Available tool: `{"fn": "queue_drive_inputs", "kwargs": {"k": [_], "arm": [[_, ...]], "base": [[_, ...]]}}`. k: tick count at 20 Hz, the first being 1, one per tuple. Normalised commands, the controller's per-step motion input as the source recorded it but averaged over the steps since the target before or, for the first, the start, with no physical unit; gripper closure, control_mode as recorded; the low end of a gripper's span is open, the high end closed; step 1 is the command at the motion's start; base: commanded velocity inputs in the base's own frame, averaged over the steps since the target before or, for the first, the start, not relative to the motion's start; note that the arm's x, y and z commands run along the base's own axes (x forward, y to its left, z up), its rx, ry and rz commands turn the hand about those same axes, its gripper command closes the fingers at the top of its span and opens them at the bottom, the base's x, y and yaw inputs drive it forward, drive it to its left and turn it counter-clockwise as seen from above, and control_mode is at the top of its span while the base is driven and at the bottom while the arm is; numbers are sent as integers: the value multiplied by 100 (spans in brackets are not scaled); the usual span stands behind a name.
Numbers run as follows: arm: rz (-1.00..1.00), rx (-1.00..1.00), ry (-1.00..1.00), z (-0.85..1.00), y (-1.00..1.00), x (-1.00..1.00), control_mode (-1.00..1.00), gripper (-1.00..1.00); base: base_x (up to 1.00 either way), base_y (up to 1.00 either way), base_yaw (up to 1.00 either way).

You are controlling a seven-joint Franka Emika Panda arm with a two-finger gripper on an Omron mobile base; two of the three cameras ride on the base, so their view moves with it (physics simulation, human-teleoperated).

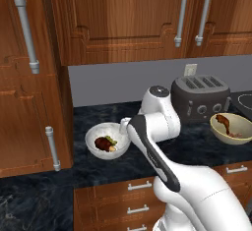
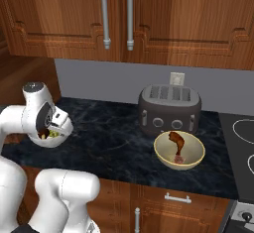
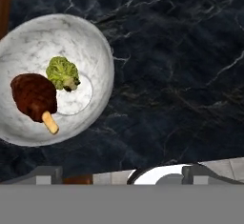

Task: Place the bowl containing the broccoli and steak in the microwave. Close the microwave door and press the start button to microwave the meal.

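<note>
Left base view: white bowl [image 1: 101, 141] sits on the dark marble counter [image 1: 197, 146] near its left end, close to the front edge, just right of the tall wooden cabinet [image 1: 29, 102]. Inside it the steak [image 1: 103, 143], dark brown lump with a pale end, and the broccoli [image 1: 112, 140] touching it on the right. The arm [image 1: 157, 127] rises from the lower right and bends over the counter just right of the bowl; the hand end sits by the bowl's right rim, fingers hidden here. Grey four-slot toaster [image 1: 201, 97] at the back of the counter toward the right. Tan bowl [image 1: 231, 128] with a drumstick [image 1: 223, 123] in front of the toaster near the right edge. Stovetop corner at far right.

Right base view: arm at left, hand [image 2: 58, 123] over the white bowl [image 2: 49, 139], which is mostly covered by it, near the counter's left front corner. Toaster [image 2: 169, 109] at the back middle, tan bowl [image 2: 179, 150] with drumstick [image 2: 176, 143] just in front of it, well apart from the white bowl.

Hand view: camera looks straight down on the counter [image 3: 181, 75]. White bowl [image 3: 52, 77] in the upper left, upright, steak [image 3: 34, 96] left of centre in it with the pale end pointing down, broccoli [image 3: 62, 73] beside it, touching. Gripper fingertips at the bottom, one [image 3: 45, 174] at left and one at right, set wide apart, nothing between them. Bowl is not touched by the fingers.
</note>
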Motion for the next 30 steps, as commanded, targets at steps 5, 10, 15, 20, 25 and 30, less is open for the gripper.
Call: {"fn": "queue_drive_inputs", "kwargs": {"k": [5,10,15,20,25,30], "arm": [[-1,9,25,-4,0,15,-100,-100],[0,1,12,-34,4,28,-100,-100],[0,1,0,-42,3,18,-100,-100],[0,2,0,-26,12,14,-100,-100],[0,0,0,-19,23,16,-100,-100],[0,0,0,-17,15,10,-100,-100]], "base": [[0,0,0],[0,0,0],[0,0,0],[0,0,0],[0,0,0],[0,0,0]]}}
